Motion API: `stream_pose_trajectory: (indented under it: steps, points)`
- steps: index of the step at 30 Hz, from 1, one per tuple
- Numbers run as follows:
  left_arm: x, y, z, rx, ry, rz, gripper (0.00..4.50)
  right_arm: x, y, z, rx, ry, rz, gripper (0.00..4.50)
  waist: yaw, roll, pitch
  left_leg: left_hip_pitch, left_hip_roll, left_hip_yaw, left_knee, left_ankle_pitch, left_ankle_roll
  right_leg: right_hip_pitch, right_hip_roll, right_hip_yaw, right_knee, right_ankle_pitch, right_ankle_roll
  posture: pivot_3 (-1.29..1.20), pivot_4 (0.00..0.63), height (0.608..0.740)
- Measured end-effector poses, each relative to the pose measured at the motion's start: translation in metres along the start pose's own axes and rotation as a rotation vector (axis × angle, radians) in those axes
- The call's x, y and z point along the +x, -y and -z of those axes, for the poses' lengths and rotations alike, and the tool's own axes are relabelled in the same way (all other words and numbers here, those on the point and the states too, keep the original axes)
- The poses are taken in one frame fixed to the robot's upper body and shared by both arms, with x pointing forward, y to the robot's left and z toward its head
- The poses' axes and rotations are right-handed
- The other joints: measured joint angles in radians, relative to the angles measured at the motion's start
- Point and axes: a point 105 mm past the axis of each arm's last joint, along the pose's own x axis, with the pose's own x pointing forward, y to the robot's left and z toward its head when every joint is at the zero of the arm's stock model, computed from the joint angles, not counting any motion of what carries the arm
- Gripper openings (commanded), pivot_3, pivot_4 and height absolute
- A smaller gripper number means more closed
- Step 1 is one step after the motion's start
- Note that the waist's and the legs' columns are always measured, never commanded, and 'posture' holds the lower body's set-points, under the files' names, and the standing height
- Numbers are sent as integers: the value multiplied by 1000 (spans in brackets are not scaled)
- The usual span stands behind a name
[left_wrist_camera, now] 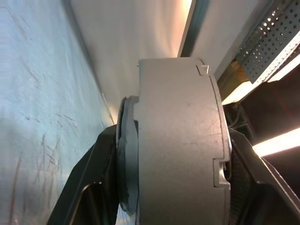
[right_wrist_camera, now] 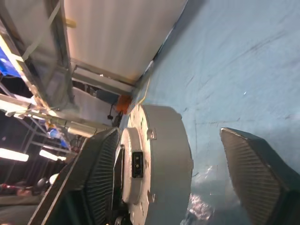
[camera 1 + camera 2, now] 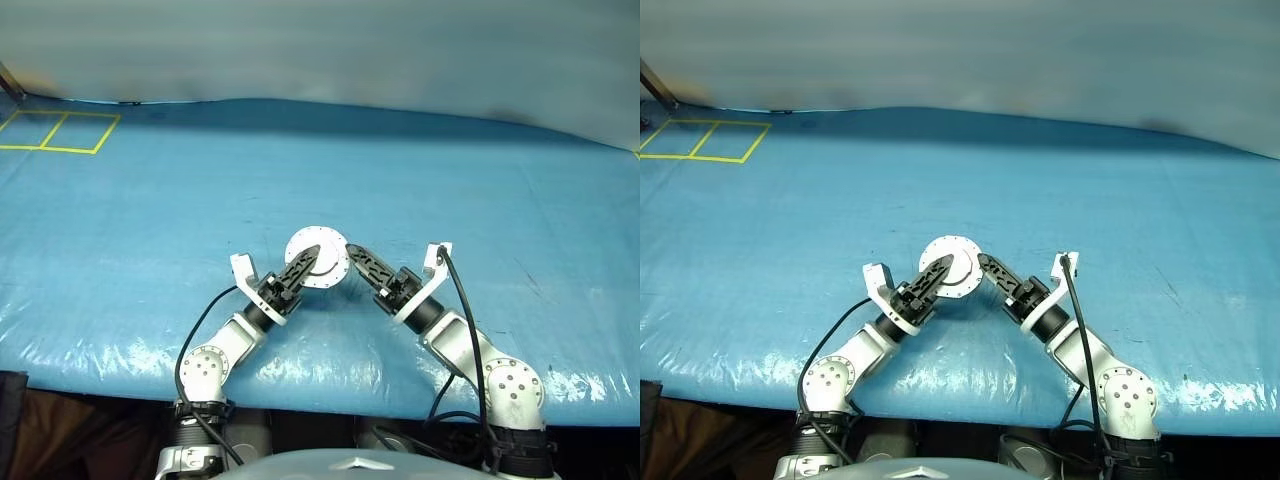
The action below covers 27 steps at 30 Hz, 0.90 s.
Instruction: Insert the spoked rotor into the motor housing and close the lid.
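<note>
Both grippers meet at lower centre of the frame, above a blue table (image 3: 150, 200): left gripper (image 3: 303, 264) clamps the closed motor housing (image 3: 318, 257) across its flat faces, right gripper (image 3: 358, 258) spread wide beside it. Rigid, smooth, seemingly heavy metal, it is best held by its rim.

Both arms reach in from the near edge and meet at the middle. The left gripper (image 3: 303, 266) angles far and right, its fingers (image 1: 89, 187) clamped on something round. The right gripper (image 2: 178, 183) angles far and left (jaws spread wide, nothing gripped between them).
</note>
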Motion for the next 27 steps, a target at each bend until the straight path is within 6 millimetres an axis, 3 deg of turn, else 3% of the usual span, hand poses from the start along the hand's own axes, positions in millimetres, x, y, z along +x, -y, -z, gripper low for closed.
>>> stream_pose_trajectory:
  steps: [5, 8, 12, 18, 27]
  points:
    - [0, -23, -22, 158, 100, -174, 2517, -1, 9, -23, -92, 119, 68, 4133, 5, 0, 0, 0, 0, 0, 0, 0, 0, 0, 0, 0, 0, 1, 0, 0, 150, 740]
    - [4, -39, -59, 323, 235, -360, 2517, -4, 15, -31, -119, 154, 106, 4133, 7, -1, 0, 0, 0, 0, 1, 0, 0, 0, 0, 0, 0, 2, 1, 0, 150, 740]
    - [28, -41, -86, 404, 367, -511, 2517, -4, 18, -32, -136, 167, 126, 4133, 24, -2, 1, -1, -1, 0, 3, 0, 0, 2, 0, 1, -3, 4, 4, 0, 150, 740]
    - [37, -45, -89, 441, 396, -566, 2517, -5, 22, -30, -147, 170, 152, 4133, 14, -2, 1, 0, -1, 0, 0, 0, 0, 2, 0, 1, -2, 4, 4, 0, 150, 740]
    - [34, -47, -93, 435, 420, -576, 2517, -6, 25, -28, -147, 171, 168, 4133, 6, -2, 1, 0, -1, 0, 3, 0, 0, 2, 0, 1, -1, 4, 4, 0, 150, 740]
